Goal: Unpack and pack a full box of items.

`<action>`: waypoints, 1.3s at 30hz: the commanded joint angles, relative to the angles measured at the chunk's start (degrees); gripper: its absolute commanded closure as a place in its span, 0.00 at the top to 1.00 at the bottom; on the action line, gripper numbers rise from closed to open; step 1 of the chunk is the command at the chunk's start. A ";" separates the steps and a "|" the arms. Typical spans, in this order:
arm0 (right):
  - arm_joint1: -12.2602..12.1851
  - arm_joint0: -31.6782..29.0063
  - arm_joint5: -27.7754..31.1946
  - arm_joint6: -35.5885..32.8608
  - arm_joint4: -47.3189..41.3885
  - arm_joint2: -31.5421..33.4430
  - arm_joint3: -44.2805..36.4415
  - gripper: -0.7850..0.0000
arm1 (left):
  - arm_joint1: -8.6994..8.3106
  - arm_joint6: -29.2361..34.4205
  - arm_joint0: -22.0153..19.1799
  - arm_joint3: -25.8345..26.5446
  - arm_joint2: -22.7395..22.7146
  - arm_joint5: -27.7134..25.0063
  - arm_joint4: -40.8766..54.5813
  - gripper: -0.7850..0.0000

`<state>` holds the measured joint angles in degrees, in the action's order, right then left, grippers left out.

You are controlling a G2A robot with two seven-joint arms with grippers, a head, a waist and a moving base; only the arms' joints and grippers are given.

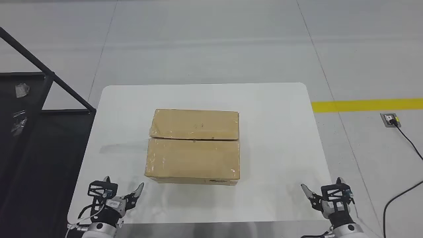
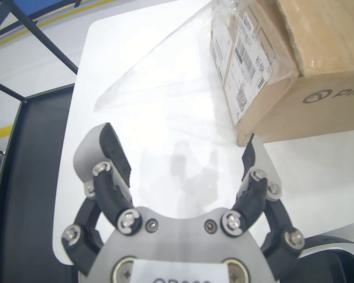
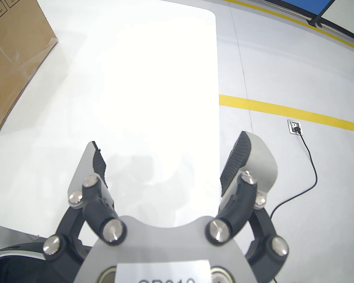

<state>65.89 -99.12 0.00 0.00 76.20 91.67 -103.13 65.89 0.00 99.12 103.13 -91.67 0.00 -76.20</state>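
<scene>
Box (image 1: 192,147) untouched. L end effector (image 1: 117,190) has jaws spread wide, empty, by counter (image 1: 277,106) robot-side left corner. R end effector (image 1: 325,192) likewise wide apart, empty, by robot-side right corner. Box sits mid-counter, flaps closed, w/ clear film strip (image 2: 165,80) trailing from its left side onto counter.

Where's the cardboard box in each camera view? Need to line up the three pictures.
Top view: the box sits closed at the middle of the white table.
Left wrist view: a box corner bearing a label, just beyond the left gripper.
Right wrist view: a box side wall, off to one side beyond the right gripper.
Shared landmark: the white table under the box.
</scene>
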 commanded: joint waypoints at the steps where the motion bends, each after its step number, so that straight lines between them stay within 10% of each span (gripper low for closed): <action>1: 0.00 0.00 0.00 0.00 0.00 0.00 0.00 1.00 | 0.00 0.00 0.00 0.00 0.00 0.00 0.00 1.00; 26: 0.06 1.41 4.22 0.55 -0.61 -1.01 -1.24 1.00 | 0.19 -2.68 0.56 0.09 -0.53 -1.73 2.80 1.00; 39: 1.04 13.23 10.46 -2.42 -11.04 -6.84 -2.54 1.00 | -0.16 0.80 0.28 -0.70 -10.41 -16.80 28.17 1.00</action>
<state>66.87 -86.60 10.24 -2.23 65.64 85.23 -105.63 65.76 0.24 99.41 102.53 -101.80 -16.16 -49.25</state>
